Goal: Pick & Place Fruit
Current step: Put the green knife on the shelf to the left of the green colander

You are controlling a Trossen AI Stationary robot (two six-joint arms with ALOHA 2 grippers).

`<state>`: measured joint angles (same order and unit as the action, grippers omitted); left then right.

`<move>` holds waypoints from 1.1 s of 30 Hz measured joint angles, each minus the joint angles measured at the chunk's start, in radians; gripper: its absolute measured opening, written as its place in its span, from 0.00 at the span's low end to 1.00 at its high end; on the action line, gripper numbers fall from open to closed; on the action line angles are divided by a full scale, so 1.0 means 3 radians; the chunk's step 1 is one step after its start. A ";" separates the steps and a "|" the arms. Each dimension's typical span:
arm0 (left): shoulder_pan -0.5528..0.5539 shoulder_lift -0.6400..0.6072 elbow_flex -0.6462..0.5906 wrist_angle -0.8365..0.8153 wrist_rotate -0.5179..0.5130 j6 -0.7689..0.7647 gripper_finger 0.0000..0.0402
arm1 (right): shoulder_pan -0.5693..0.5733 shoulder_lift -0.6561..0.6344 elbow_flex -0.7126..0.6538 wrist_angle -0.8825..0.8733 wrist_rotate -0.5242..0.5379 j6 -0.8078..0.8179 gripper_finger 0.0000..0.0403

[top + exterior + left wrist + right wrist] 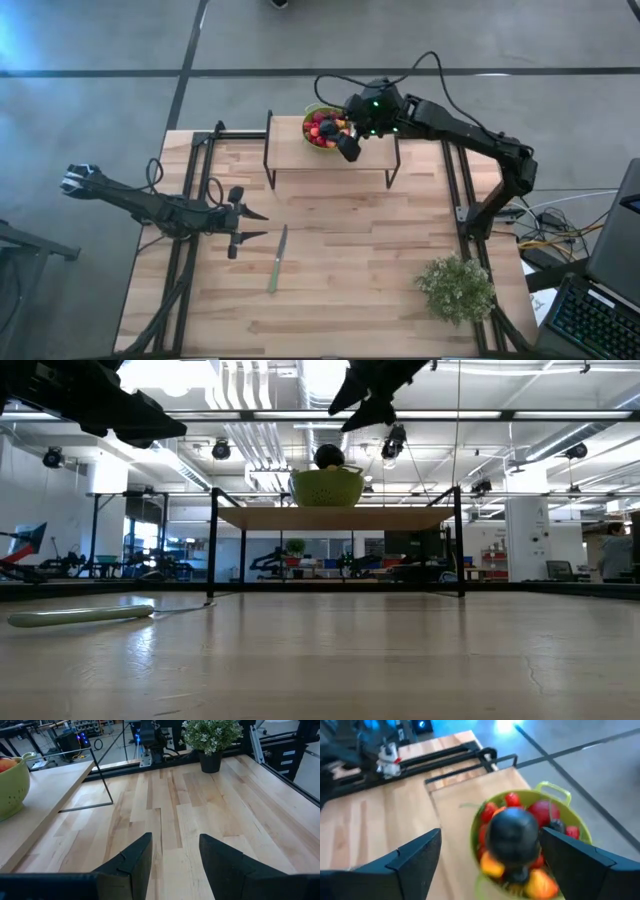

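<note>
Right gripper [349, 146] hovers upper centre of the high frame, over the lime-green plastic colander bowl [313, 139] on the raised wooden shelf [290, 152]; fingers spread wide, holding nothing. Bowl holds mixed small fruit [322, 127], red, orange, yellow, with one big dark round fruit [513, 834] on top. Left gripper [247, 226] sits left of centre, fingers partly open, empty, near the slim green-handled knife [277, 260]

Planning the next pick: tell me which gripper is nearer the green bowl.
Right. The right gripper hangs open at the green bowl on the shelf; the left gripper waits open over the table.
</note>
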<state>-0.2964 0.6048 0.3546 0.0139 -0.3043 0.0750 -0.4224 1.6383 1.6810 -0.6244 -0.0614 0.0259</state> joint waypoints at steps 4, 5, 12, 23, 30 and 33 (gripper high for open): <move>0.0000 0.0000 0.0000 -0.0001 0.0000 0.0000 0.42 | 0.0137 -0.0153 0.0000 -0.0266 0.0002 0.0000 0.76; 0.0000 -0.0001 0.0000 0.0000 0.0000 0.0000 0.42 | 0.0178 -0.0181 0.0000 -0.0341 0.0002 0.0009 0.74; 0.0000 -0.0001 0.0000 -0.0004 -0.0001 0.0000 0.42 | 0.0390 -0.0361 0.0000 -0.0913 0.0027 0.0090 0.61; 0.0000 0.0000 0.0000 -0.0003 0.0000 0.0000 0.42 | 0.0711 -0.0441 -0.0118 -0.1359 0.0027 0.0308 0.38; 0.0000 -0.0001 0.0000 0.0000 0.0000 0.0000 0.42 | 0.0843 -0.0463 -0.0391 -0.1381 0.0029 0.0401 0.20; 0.0000 -0.0001 0.0000 0.0000 -0.0001 0.0000 0.42 | 0.0915 -0.0541 -0.0530 -0.1370 0.0030 0.0427 0.13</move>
<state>-0.2962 0.6044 0.3546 0.0139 -0.3046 0.0750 -0.1481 1.4759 1.5219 -1.0354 -0.0525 0.1539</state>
